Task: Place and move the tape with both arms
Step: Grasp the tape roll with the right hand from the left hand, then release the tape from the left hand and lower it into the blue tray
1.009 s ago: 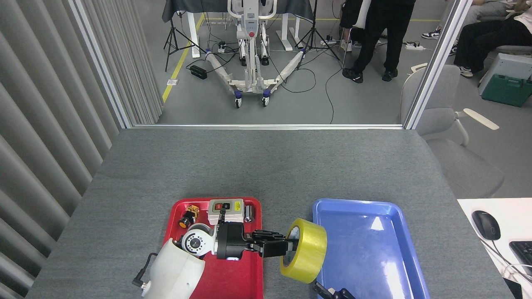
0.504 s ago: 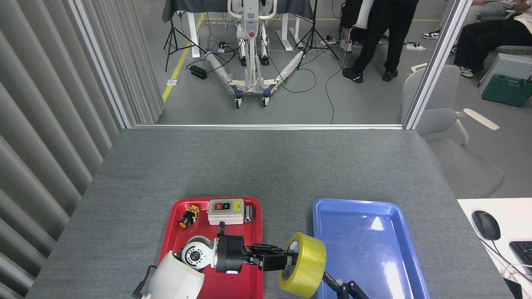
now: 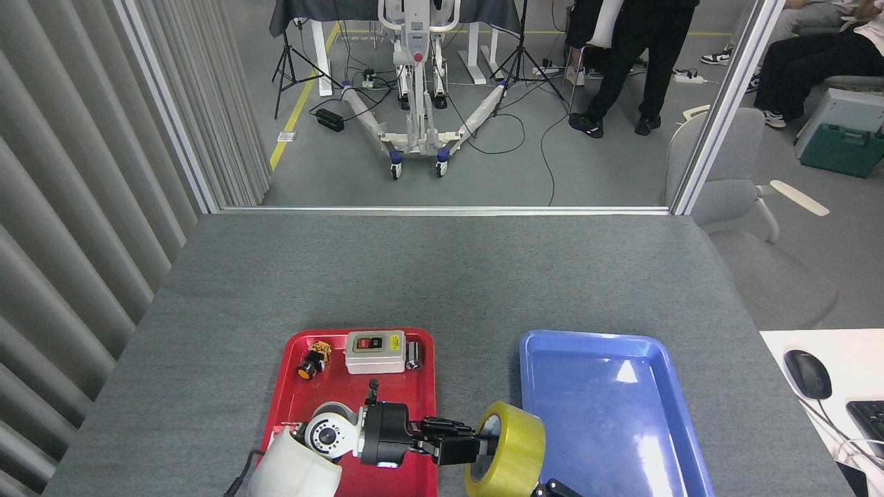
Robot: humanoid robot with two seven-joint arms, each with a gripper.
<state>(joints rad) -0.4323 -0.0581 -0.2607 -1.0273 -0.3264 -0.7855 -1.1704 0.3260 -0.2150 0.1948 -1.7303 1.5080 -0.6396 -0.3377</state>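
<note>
Yellow tape [image 3: 514,452] sits clenched in my left end effector [image 3: 476,447] beside the blue tray [image 3: 608,414], handover pending; right end effector [image 3: 556,490] barely visible, state unclear.

The tape [image 3: 511,452] is translucent yellow with a white core. One tray [image 3: 290,400] is red, the other tray [image 3: 621,414] glossy blue. The tabletop [image 3: 442,276] is speckled dark grey. The left gripper [image 3: 476,445] is black, its arm [image 3: 293,469] white.

Single head view, forward and down over the table [image 3: 442,276].
</note>
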